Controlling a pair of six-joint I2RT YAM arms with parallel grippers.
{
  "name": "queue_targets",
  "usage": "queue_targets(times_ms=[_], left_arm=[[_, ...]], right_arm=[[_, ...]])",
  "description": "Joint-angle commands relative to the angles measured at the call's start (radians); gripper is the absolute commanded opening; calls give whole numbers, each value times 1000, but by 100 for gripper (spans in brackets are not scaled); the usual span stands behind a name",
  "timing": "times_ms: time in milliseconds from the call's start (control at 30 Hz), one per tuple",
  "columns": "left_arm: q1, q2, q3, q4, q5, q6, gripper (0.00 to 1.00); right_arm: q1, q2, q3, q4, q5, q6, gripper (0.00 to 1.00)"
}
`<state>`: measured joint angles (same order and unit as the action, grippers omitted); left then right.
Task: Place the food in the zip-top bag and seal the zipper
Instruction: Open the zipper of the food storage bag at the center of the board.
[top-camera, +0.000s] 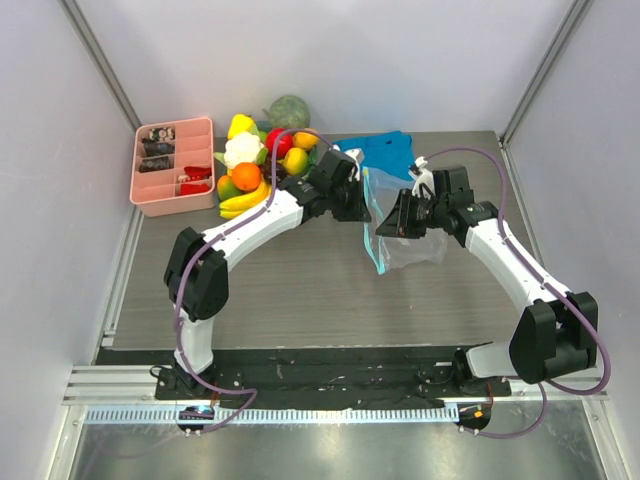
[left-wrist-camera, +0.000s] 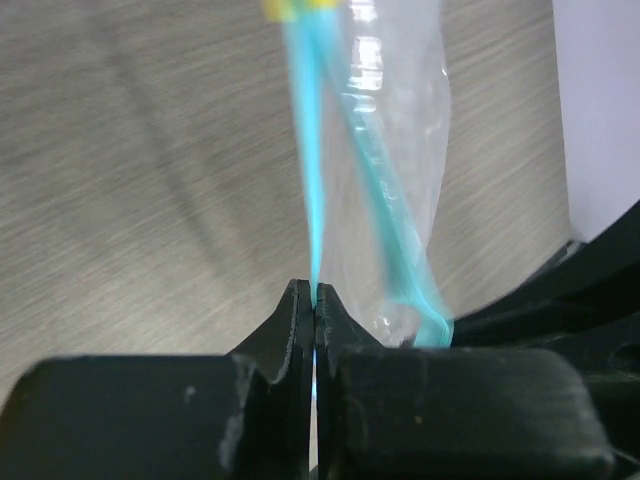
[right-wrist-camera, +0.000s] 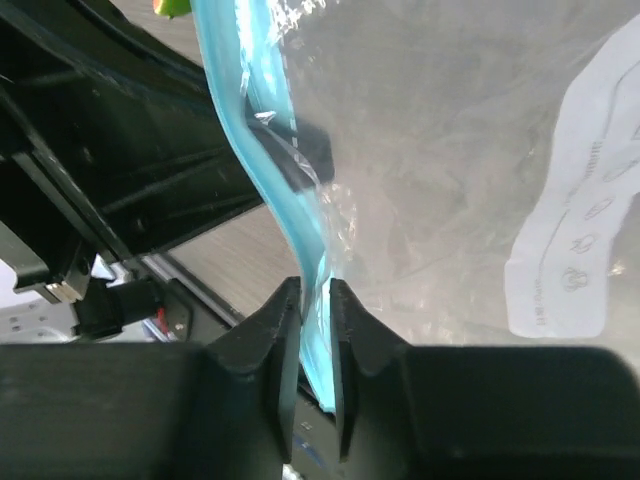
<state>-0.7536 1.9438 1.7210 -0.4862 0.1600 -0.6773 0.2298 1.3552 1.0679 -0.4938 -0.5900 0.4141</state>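
Grey table (top-camera: 300, 290) fills the top view, which alone shows the food (top-camera: 246, 177) heaped at the back left, outside the zip-top bag (top-camera: 420, 250) held between the arms. Only the wrist views show the grips: the left gripper (left-wrist-camera: 314, 296) has its jaws pressed together on the zipper (left-wrist-camera: 308, 150), and the right gripper (right-wrist-camera: 314, 292) has its jaws slightly apart and opening around the same strip.

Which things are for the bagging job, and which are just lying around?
For the job: zip-top bag, zipper, banana bunch, orange, lemon, apple, cauliflower, left claw pinching the zipper and right claw opening around it.
Just lying about: blue cloth, pink tray.
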Motion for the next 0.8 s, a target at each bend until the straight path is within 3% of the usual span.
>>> queue_targets(times_ms=[0,67,167,333,500,767], left_arm=[[11,-60,-43,55,85,-28,0],[10,-69,-50,58,108,-37,0],[10,-85,-55,57,125,-45,0],[8,-86,-35,44,112,-44,0],[10,-91,-44,49,107,-45,0],[26,-89,-66,92,168,-94,0]], right_arm=[[6,-16,66,24,77,-66,25],[6,-11,98,23,148,-80,27],[5,15,142,20,213,-100,42],[9,53,187,8,130,-127,52],[31,6,169,-46,58,-228,81],[100,-74,69,-42,108,-375,84]])
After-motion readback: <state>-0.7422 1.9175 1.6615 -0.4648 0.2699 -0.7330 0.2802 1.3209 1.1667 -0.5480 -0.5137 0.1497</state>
